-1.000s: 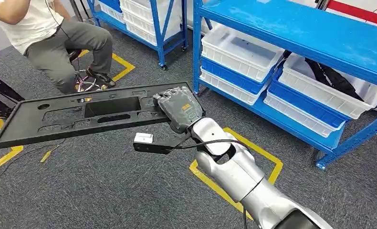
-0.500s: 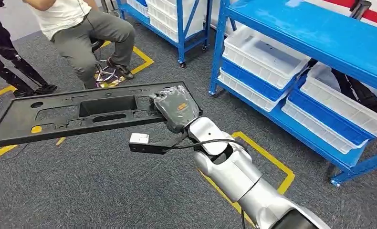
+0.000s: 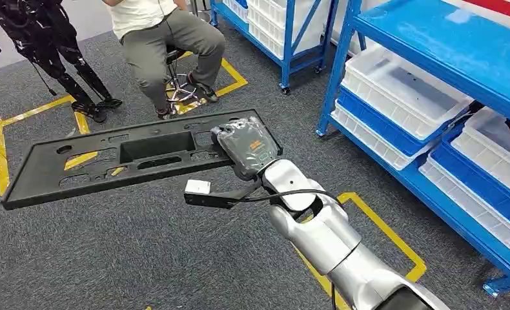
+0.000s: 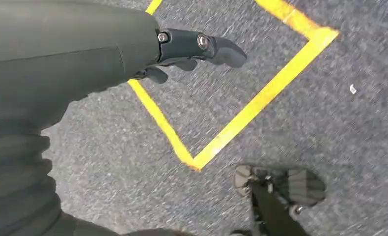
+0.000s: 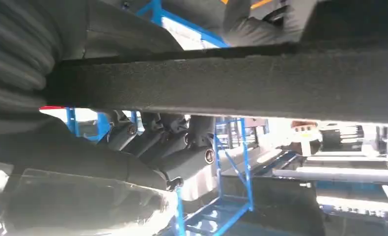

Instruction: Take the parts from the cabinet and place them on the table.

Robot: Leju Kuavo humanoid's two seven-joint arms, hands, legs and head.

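Observation:
A long black plastic panel with several cut-outs hangs level above the grey carpet, reaching out to the left. My right hand grips its near right end, the grey cover lying on top of the panel. From the right wrist, the panel's thick dark edge crosses the picture, with the dark fingers curled against its underside. My left hand hangs over the carpet with nothing in it, its dark fingers loosely bent.
Blue shelving with white and blue bins stands at the right. A person sits on a stool ahead. A dark tripod-like stand is at the far left. Yellow floor tape marks the carpet.
The whole scene has shifted rightward across the frames, so the camera has turned left; the shelving has slid towards the right edge. The panel stays gripped in my right hand.

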